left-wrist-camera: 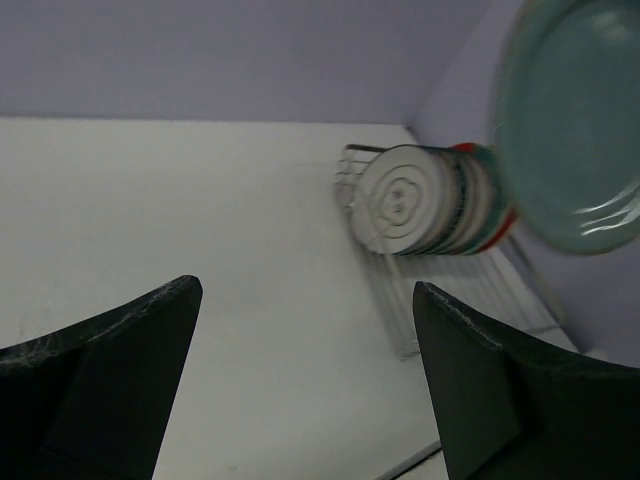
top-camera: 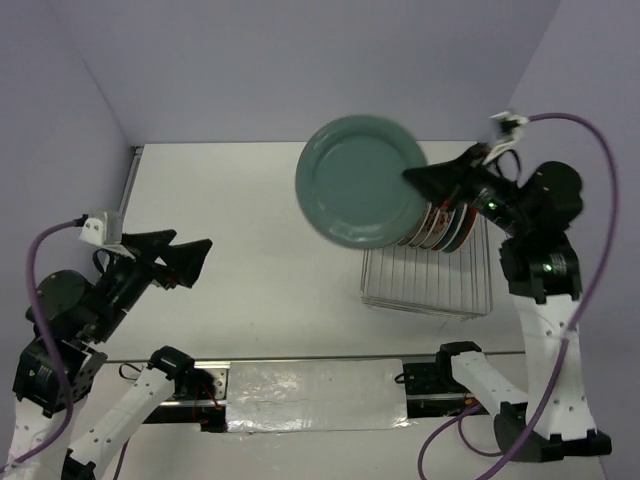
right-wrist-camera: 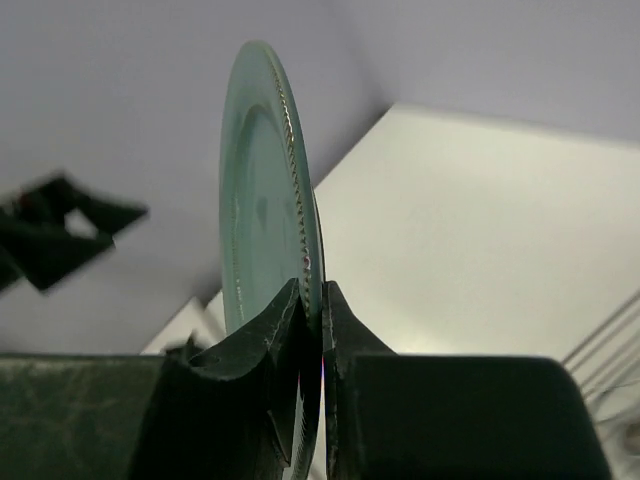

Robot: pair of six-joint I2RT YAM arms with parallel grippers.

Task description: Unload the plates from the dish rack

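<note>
My right gripper point(top-camera: 415, 178) is shut on the rim of a plain teal-green plate point(top-camera: 360, 182), holding it in the air above the left end of the dish rack point(top-camera: 428, 282). The right wrist view shows this plate point(right-wrist-camera: 262, 190) edge-on, pinched between the fingertips point(right-wrist-camera: 288, 300). Several more plates point(top-camera: 440, 225) stand upright at the rack's far end; the front one is white with a patterned rim point(left-wrist-camera: 402, 200). My left gripper point(top-camera: 200, 262) hovers open and empty over the left of the table, its fingers point(left-wrist-camera: 130, 350) wide apart.
The white table point(top-camera: 250, 220) is walled by pale purple panels at the back and sides. The near part of the silver wire rack point(left-wrist-camera: 440, 300) stands without plates. Both arm bases sit on a rail at the near edge point(top-camera: 310, 385).
</note>
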